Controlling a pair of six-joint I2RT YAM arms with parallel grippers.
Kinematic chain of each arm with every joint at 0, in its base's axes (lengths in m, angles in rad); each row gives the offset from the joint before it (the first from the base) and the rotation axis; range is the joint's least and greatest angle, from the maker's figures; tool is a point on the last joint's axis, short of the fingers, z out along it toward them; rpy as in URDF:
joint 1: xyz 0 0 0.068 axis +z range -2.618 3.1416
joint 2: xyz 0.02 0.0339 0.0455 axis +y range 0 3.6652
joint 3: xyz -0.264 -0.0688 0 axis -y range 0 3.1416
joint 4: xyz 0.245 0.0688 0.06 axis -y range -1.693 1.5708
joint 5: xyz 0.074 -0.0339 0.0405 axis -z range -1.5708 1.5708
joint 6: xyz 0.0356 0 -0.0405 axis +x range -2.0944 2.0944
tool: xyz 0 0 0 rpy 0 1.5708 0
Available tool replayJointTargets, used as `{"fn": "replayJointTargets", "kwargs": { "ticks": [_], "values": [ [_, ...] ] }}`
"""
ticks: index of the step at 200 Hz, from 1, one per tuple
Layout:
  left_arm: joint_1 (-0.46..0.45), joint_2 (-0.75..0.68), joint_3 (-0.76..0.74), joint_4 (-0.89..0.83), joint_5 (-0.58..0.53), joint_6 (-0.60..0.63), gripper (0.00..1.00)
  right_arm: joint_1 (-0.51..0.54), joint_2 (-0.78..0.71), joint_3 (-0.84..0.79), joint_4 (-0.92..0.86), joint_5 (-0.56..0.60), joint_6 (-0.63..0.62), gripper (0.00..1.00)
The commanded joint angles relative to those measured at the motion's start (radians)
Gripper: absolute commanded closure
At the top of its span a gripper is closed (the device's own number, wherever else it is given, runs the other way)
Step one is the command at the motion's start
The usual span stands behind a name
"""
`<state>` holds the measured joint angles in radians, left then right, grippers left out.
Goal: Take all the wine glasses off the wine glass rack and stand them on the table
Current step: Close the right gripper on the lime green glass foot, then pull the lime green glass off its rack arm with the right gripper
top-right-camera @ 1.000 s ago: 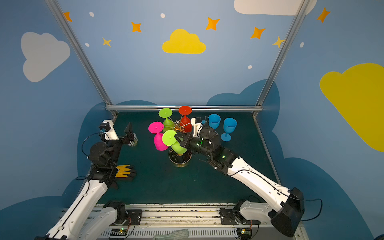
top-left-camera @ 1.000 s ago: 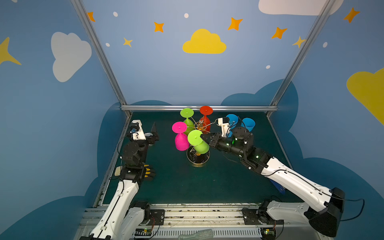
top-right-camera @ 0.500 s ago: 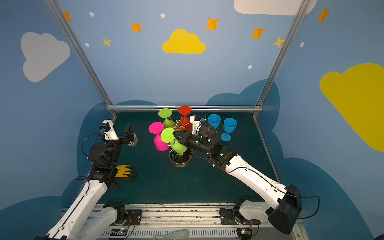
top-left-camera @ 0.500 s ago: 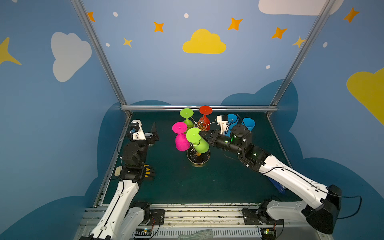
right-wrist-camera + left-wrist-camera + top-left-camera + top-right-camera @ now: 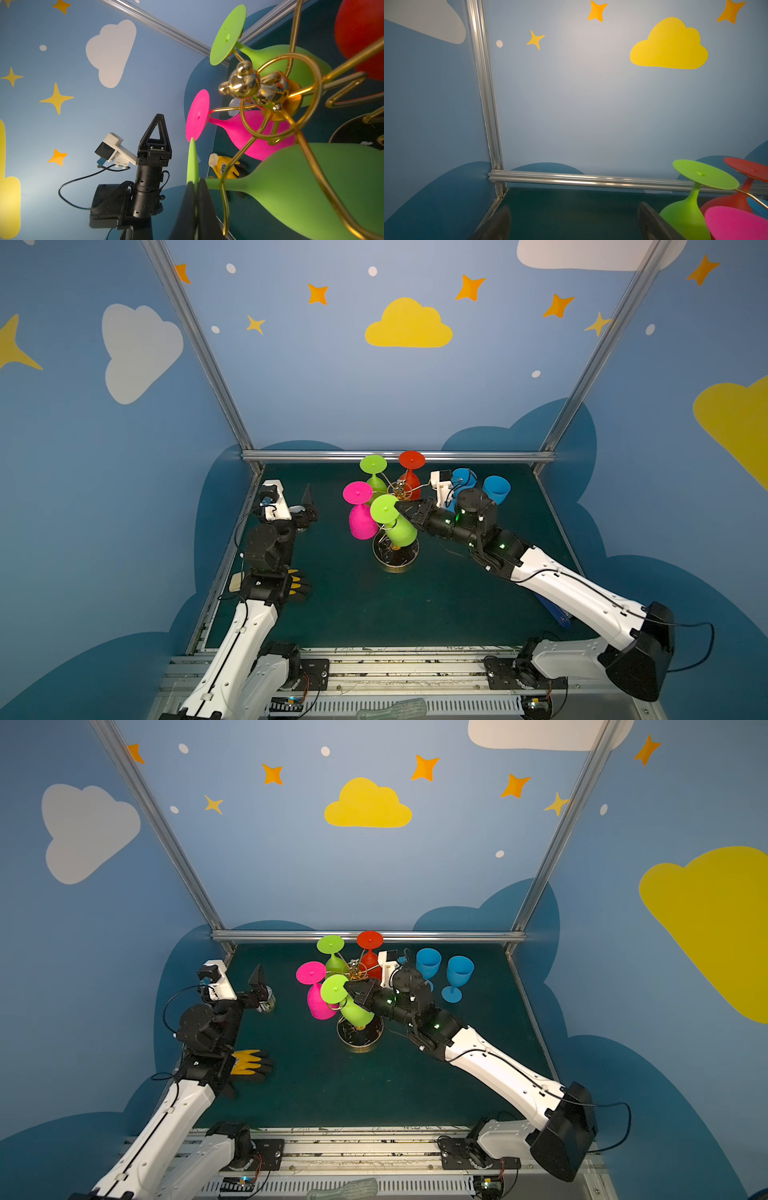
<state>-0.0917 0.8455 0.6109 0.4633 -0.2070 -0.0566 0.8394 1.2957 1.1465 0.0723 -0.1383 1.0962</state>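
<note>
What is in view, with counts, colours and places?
wine glass rack: one, gold, mid-table.
near green wine glass: one, green, hanging, rack's near side.
far green wine glass: one, green, hanging, far side.
pink wine glass: one, pink, hanging, rack's left.
red wine glass: one, red, hanging, far side.
blue wine glasses: two, blue, upright right of rack.
glove: one, yellow-black, by left arm.
left gripper: one, black, open.
right gripper: one, black, pinching near green wine glass's foot.

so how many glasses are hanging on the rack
4: near green glass, foot in the right pincer; pink glass beside it; far green glass and red glass behind. None seems hidden.
</note>
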Motion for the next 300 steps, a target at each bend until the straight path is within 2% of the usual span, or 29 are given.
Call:
{"fn": "replayJointTargets", "kwargs": {
  "ticks": [1, 54, 135, 300],
  "values": [
    [0.003, -0.016, -0.008, 0.014, -0.009, -0.006, 0.06, -0.002, -0.010, 0.034, 0.096, 0.052, 0.030, 1.00],
    [0.003, -0.017, -0.008, 0.013, -0.011, -0.007, 0.06, -0.006, -0.026, 0.000, 0.149, 0.048, 0.144, 1.00],
    [0.003, -0.016, -0.008, 0.014, -0.007, -0.007, 0.06, 0.010, -0.029, 0.021, 0.087, 0.090, 0.155, 1.00],
    [0.004, -0.028, -0.009, 0.015, -0.009, -0.011, 0.06, 0.092, -0.015, 0.098, -0.066, 0.250, 0.139, 1.00]
  ]
}}
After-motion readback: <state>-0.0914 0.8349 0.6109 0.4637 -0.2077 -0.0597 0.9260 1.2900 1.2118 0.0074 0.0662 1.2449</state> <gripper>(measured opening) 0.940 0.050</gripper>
